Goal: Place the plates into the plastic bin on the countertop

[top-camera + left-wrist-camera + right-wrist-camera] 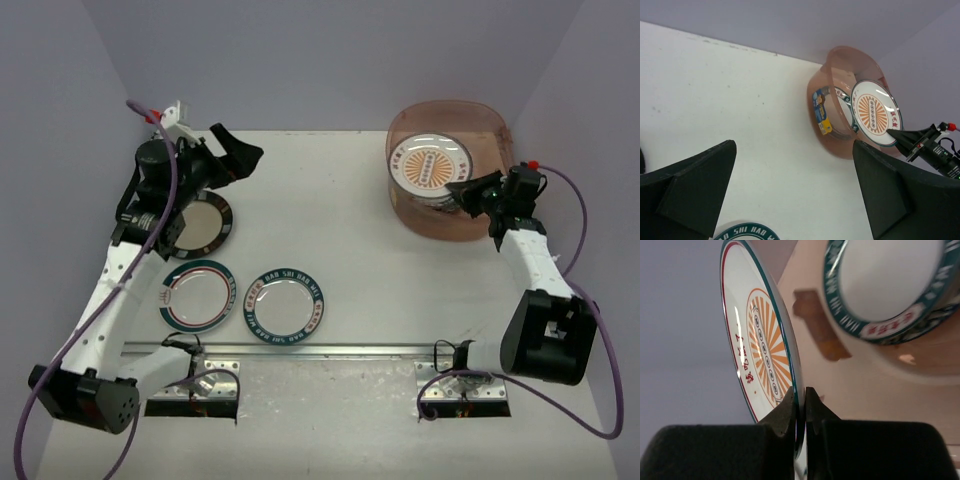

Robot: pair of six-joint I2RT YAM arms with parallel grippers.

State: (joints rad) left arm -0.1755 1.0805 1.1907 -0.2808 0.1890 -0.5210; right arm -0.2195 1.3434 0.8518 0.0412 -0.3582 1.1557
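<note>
Plates sit in two groups: three lie at the left of the flat white countertop (340, 220), and the others are at the translucent pinkish-brown plastic bin (478, 228) at the far right. The round orange sunburst plate (432, 167) hangs over the bin's opening, about level in the overhead view. The right gripper (801, 394) is clamped on its rim, fingers pinched together with only the plate's edge between them. The grip is on the side nearest the right arm, so the plate reaches away from the claw toward the bin's far-left wall. Below it in the bin lies a white plate with a green lettered rim (890, 285), and the held plate appears clear of it. By my judgement the coming move is a short drop straight down. The plate's outline falls inside the lipped rim, with least room at the left wall, opposite the fingers.

The left gripper (236, 150) stands wide apart, holding nothing, above the counter's far-left part. The black-rimmed round plate (205, 222) lies just nearward of it, partly under the left arm. The red-and-teal-rimmed plate (197, 295) and the dark teal lettered plate (285, 303) lie just beside each other, nearer the metal rail (330, 350). All three are closer to the left arm, with open counter between them and the bin.
</note>
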